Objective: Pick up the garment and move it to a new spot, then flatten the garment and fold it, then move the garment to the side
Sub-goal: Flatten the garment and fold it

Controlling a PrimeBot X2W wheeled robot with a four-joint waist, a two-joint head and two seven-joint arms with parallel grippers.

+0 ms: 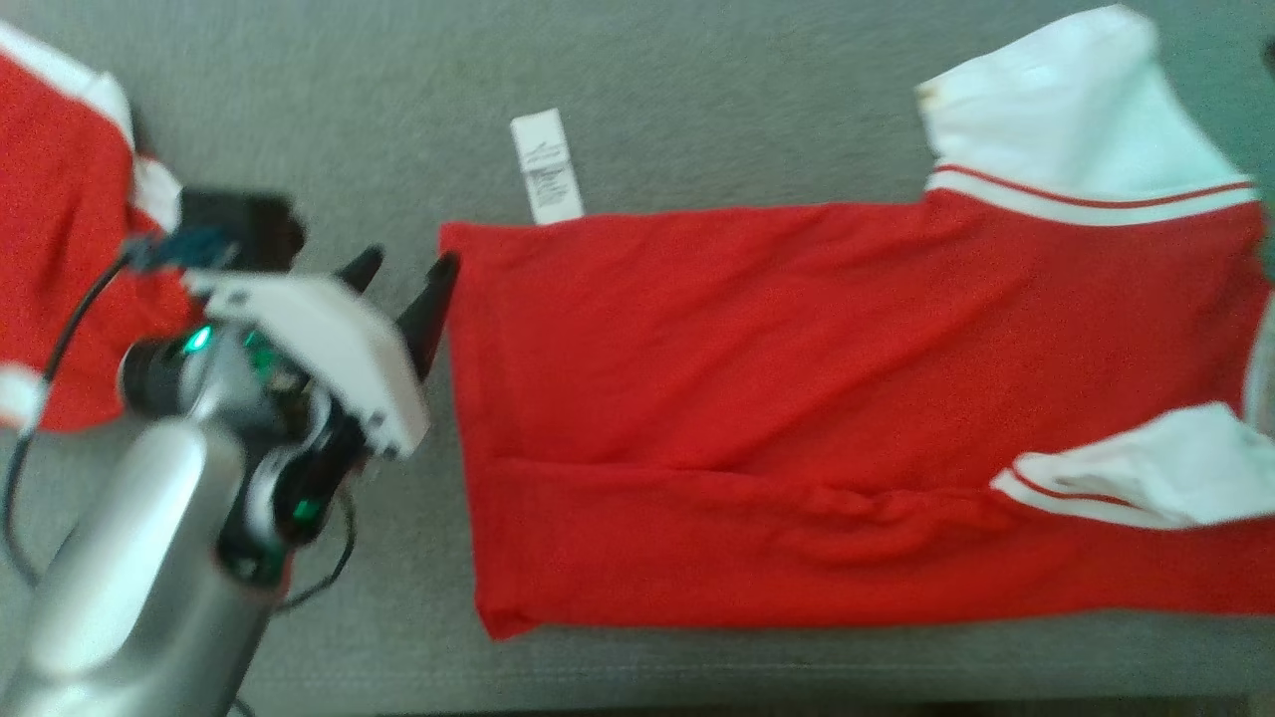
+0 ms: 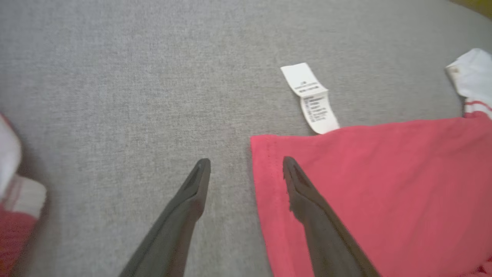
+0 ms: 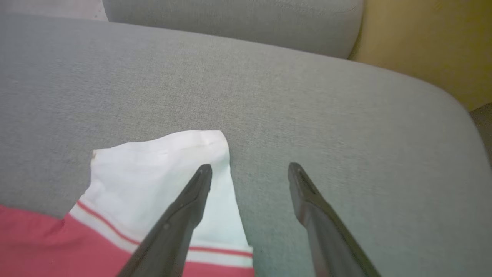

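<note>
The garment (image 1: pixel 797 398), red with white sleeves and a white care label (image 1: pixel 546 164), lies spread flat on the grey cushion (image 1: pixel 349 90). My left gripper (image 1: pixel 408 261) is open at its upper left corner. In the left wrist view one finger hangs over the red cloth (image 2: pixel 384 184) and the other over bare cushion, the left gripper (image 2: pixel 246 161) straddling the hem below the label (image 2: pixel 311 98). My right gripper (image 3: pixel 250 166) is open and empty at the white sleeve (image 3: pixel 153 173), its left finger above the sleeve's edge and its right finger above grey cushion.
A second red and white garment (image 1: pixel 60 249) lies bunched at the far left, close behind my left wrist. The cushion's front edge (image 1: pixel 797 677) runs along the bottom. A grey backrest (image 3: pixel 230 19) and a yellow wall (image 3: pixel 423 46) stand beyond the cushion's rounded end.
</note>
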